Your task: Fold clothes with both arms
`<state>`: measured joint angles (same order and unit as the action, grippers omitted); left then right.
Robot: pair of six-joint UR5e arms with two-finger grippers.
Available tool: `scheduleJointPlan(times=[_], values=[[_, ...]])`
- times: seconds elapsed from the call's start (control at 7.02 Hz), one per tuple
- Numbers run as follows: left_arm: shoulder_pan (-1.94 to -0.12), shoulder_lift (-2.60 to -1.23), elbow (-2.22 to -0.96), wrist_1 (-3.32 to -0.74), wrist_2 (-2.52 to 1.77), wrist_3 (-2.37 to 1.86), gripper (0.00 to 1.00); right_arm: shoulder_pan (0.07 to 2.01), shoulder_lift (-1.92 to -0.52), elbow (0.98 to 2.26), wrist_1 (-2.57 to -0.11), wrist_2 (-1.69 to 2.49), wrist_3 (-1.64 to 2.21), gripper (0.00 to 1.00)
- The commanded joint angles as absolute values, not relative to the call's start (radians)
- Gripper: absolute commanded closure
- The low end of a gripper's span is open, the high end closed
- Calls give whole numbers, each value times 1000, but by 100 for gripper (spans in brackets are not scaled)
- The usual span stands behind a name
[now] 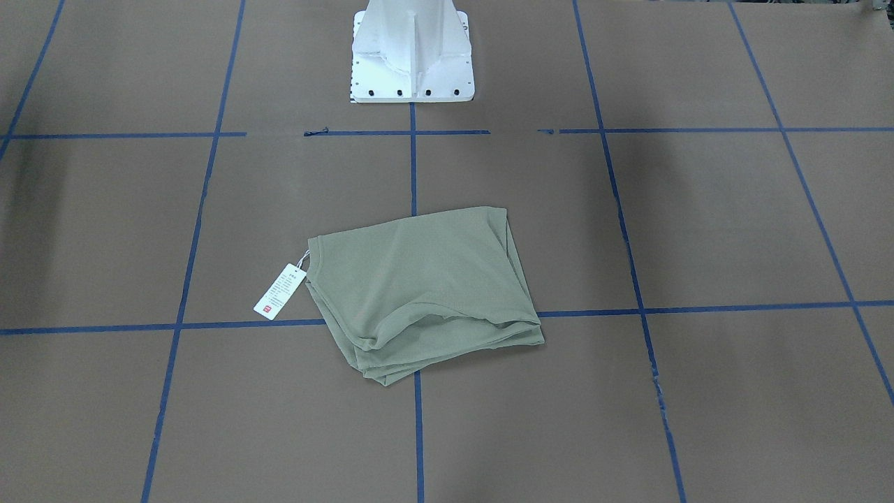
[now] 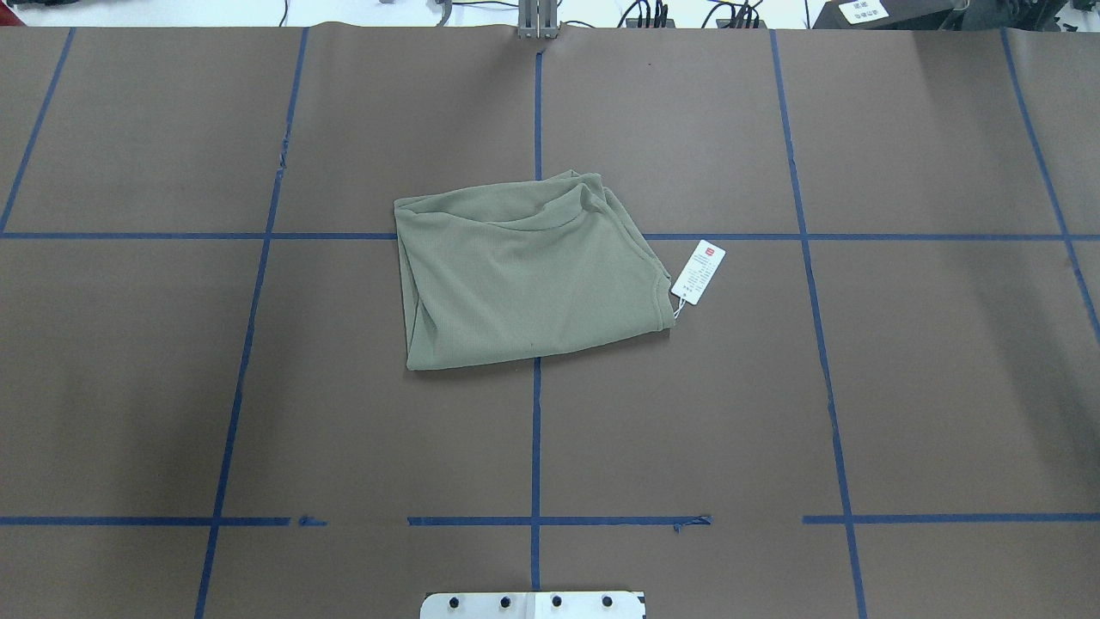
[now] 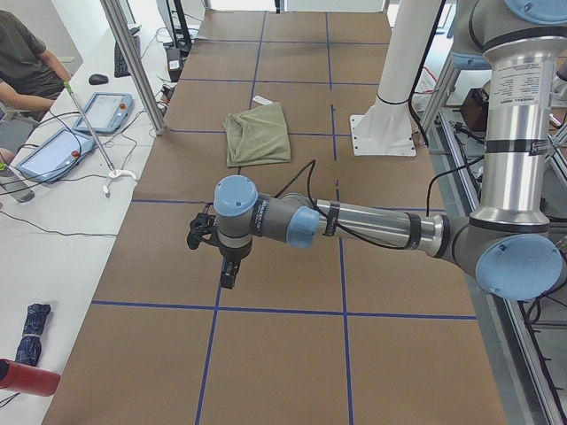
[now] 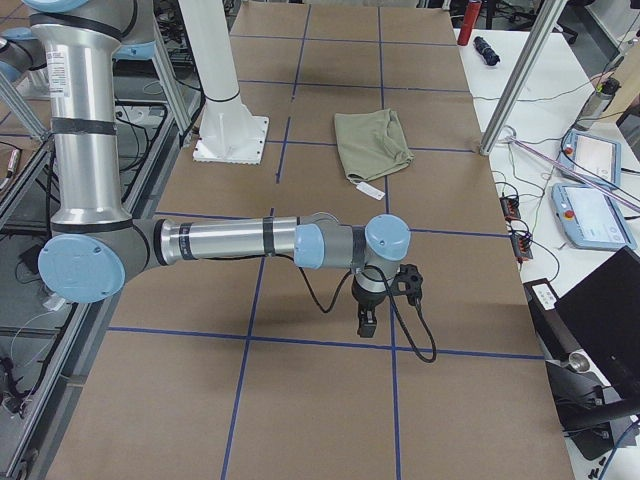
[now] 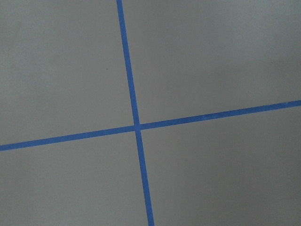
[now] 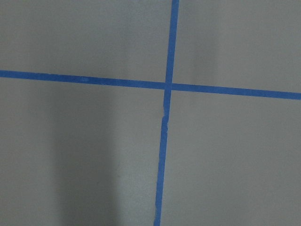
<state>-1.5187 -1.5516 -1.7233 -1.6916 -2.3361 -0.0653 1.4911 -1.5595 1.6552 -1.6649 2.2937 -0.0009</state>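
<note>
The sage-green shirt [image 1: 419,286] lies folded into a compact, slightly skewed rectangle at the table's middle, also seen from overhead [image 2: 524,275]. Its white hang tag [image 2: 698,272] rests on the paper beside the collar. In the exterior left view my left gripper [image 3: 229,274] hangs over bare table, well away from the shirt [image 3: 259,135]; I cannot tell if it is open or shut. In the exterior right view my right gripper [image 4: 366,320] hangs likewise far from the shirt [image 4: 372,140], state unclear. Both wrist views show only paper and blue tape.
Brown paper with blue tape lines [image 2: 536,430] covers the table. The white pedestal base [image 1: 412,52] stands at the robot's side. A side bench holds tablets [image 3: 53,150], cables and a seated person [image 3: 22,57]; the same bench holds pendants [image 4: 590,215].
</note>
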Motion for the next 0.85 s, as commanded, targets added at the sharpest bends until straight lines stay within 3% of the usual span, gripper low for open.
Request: scheduleJointPlan(times=[0.0, 0.71], values=[[-1517, -1555, -1729, -1663, -2336, -66, 0, 1491, -1572, 1658, -1664, 2290, 11, 0], [-1519, -1537, -1779, -1658, -2342, -64, 0, 1491, -1591, 1674, -1655, 2339, 11, 0]])
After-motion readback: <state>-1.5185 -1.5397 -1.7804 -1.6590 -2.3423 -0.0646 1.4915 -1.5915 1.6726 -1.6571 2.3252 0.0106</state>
